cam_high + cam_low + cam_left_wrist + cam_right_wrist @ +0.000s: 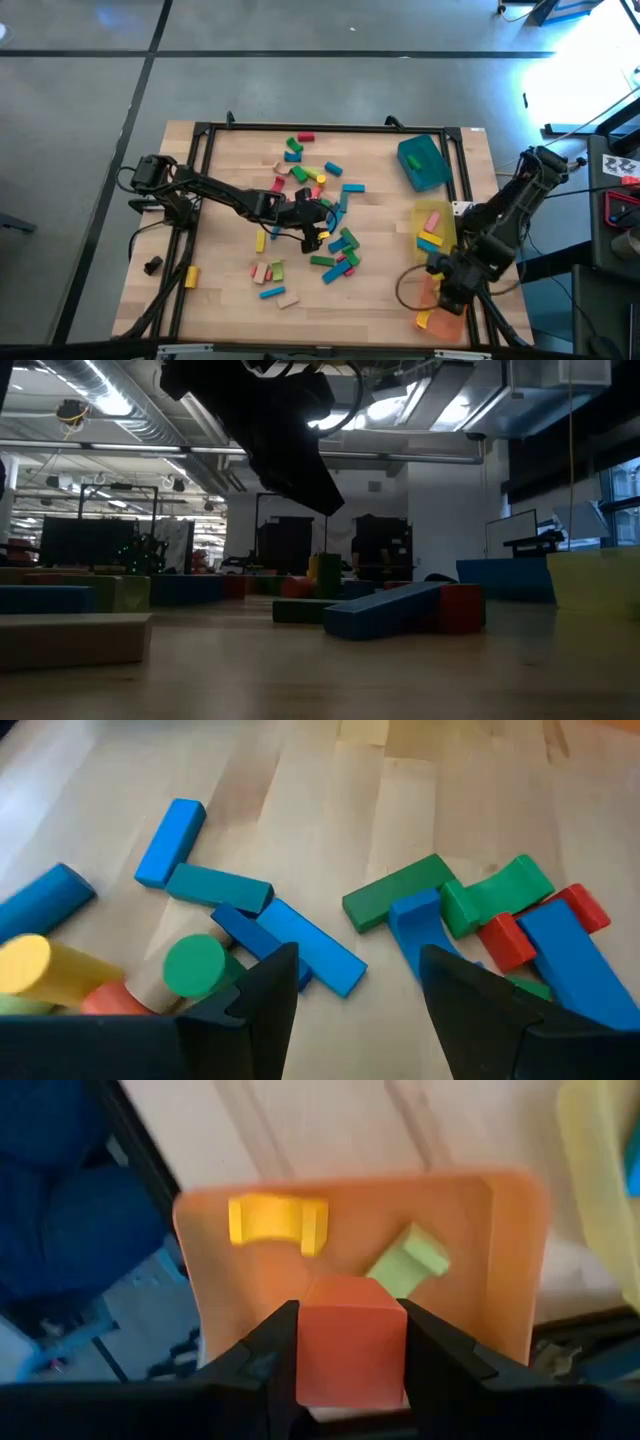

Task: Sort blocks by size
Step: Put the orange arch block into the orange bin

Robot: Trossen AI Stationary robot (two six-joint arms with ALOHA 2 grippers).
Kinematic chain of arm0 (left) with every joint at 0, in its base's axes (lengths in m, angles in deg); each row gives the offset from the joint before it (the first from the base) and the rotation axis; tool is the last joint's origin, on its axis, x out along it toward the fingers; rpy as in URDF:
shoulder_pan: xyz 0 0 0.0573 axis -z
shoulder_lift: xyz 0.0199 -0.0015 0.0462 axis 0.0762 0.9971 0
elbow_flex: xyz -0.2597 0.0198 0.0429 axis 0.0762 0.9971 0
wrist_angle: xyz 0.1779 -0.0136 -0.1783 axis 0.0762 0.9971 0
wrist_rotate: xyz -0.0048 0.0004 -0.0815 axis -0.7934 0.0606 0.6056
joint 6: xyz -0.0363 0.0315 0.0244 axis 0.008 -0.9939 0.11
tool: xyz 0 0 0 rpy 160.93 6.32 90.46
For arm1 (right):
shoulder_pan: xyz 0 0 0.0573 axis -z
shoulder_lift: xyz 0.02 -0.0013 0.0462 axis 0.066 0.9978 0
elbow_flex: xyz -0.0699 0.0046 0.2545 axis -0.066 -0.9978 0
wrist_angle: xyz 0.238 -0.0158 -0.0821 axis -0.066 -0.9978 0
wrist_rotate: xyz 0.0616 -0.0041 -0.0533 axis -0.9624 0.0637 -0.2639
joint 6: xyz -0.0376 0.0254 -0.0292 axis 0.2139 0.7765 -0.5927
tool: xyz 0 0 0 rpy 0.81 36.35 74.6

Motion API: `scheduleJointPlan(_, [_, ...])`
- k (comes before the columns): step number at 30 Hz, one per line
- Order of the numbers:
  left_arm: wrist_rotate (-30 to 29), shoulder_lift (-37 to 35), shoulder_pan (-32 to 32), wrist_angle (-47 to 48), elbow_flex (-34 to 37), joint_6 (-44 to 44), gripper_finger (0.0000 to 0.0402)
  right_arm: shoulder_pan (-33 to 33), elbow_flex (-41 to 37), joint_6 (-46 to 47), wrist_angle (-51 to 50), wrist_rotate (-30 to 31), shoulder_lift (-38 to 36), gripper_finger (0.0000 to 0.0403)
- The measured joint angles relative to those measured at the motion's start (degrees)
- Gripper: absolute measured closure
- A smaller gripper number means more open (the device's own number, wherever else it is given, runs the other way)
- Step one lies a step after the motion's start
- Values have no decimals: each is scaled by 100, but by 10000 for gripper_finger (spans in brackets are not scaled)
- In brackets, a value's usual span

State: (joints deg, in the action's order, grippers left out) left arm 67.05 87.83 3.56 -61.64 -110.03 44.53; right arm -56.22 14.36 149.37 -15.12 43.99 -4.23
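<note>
The right gripper (350, 1365) hangs over the orange tray (510, 1280) at the table's near right corner, its fingers clamped on a red-orange cube (352, 1335). Inside that tray lie a yellow arch-shaped block (277, 1220) and a pale green block (408, 1258). In the high view the orange tray (440, 318) sits just beside the yellow tray (432, 215), which holds a few blocks, and the teal tray (422, 162) lies farther back along the right side.

The left gripper (355, 1010) hovers over the middle of the table (230, 290) above the scattered blocks (320, 215), its fingers spread apart with nothing between them. Just ahead of it lie a blue bar (315, 948) crossed under a teal bar (218, 886), a green cylinder (195, 965), a yellow cylinder (45, 968), a green bar (398, 892) and a red block (505, 940) packed among blue pieces. More blocks lie loose toward the near left, with one yellow piece (191, 276) by the frame rail
</note>
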Motion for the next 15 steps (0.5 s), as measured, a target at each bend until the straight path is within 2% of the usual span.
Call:
scheduleJointPlan(6, [358, 0, 153, -6, 0, 522, 208, -482, 0, 5, 1, -38, 0, 255])
scheduleJointPlan(15, [395, 6, 767, -272, 0, 990, 208, -530, 0, 14, -6, 183, 0, 255])
